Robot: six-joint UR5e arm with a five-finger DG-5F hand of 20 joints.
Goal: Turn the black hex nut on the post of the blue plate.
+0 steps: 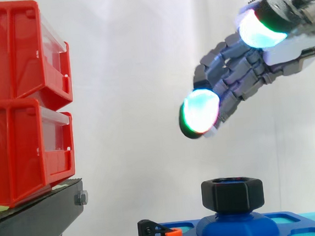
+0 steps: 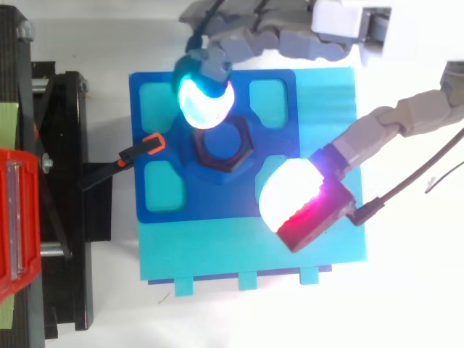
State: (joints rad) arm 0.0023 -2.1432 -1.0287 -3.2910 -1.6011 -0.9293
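**None of the turning done: open hand above the nut**

Two red bins (image 1: 18,108) are stacked on a black stand (image 1: 34,217), well to the left of the black hex nut (image 1: 232,193) in the side view, and they play no part in the job. Under the nut, and spreading out mainly to its right and toward the near edge, lies a cyan board (image 2: 246,254). The blue plate (image 2: 210,203) rests on that board, directly beneath the nut.

The hand (image 1: 236,72) comes in from above and to the right of the nut. Its fingers are spread and only loosely bent, and it holds nothing. From the side, one glowing pad (image 1: 200,111) hangs above the nut with clear white curtain between them (no contact at all). From above, that pad overlaps the nut's far edge, while the thumb pad (image 2: 297,196) sits off to the nut's other side.

The nut itself sits upright on the raised blue post (image 1: 237,227) at the plate's middle. A small orange-tipped clamp (image 1: 170,234) bites the plate's edge, left of the nut.

My judgement is that the approach is mostly made. The descent, the grasp across the nut's flats and the turn itself all remain.
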